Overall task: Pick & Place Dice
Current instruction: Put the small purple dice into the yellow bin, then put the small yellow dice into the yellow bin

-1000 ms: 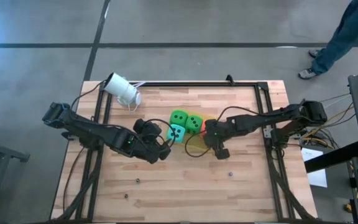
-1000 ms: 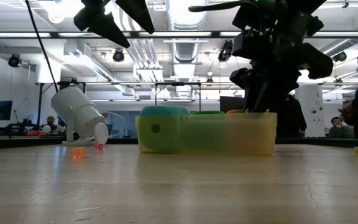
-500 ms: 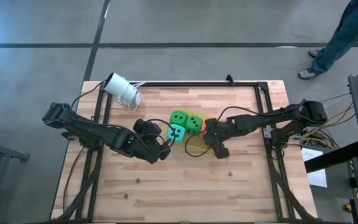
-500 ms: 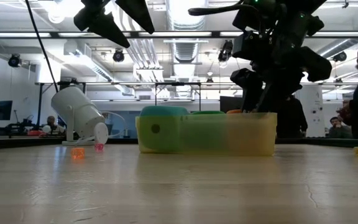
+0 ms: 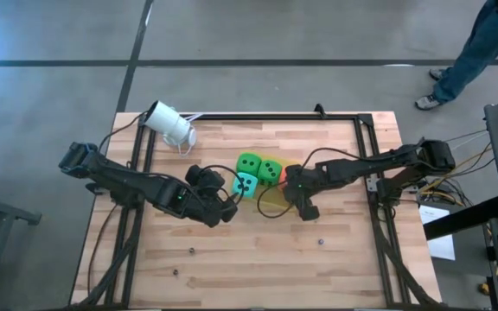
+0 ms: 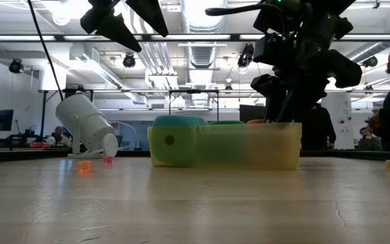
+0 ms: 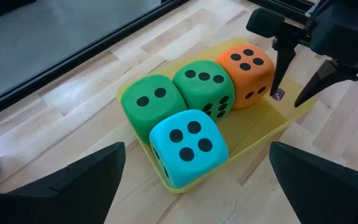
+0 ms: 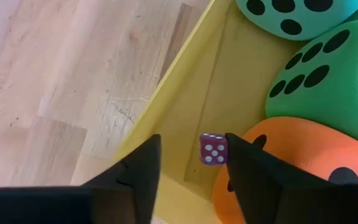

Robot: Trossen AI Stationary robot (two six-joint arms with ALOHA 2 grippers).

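Four big soft dice sit packed in a yellow tray (image 7: pixel 253 146): two green (image 7: pixel 151 102) (image 7: pixel 205 87), a teal one (image 7: pixel 188 143) and an orange one (image 7: pixel 247 65). My right gripper (image 8: pixel 188 146) is open and points down into the tray's right end beside the orange die (image 8: pixel 303 155). A small purple die (image 8: pixel 213 149) lies on the tray floor between its fingers. My left gripper (image 5: pixel 227 207) hangs open above the table, just left of the teal die (image 5: pixel 245 184). My right gripper stands over the small purple die (image 7: pixel 278 94), which lies on the tray floor close beside one finger (image 8: pixel 241 162). I cannot tell whether that finger touches it.
A white cylinder-shaped camera (image 5: pixel 169 123) lies at the table's far left. Small loose dice are scattered on the wood near the front (image 5: pixel 321 242) (image 5: pixel 194 251) (image 5: pixel 176 271). A person (image 5: pixel 482 47) stands beyond the far right corner.
My right gripper has opened slightly wider over the tray's right end and stays where it was.
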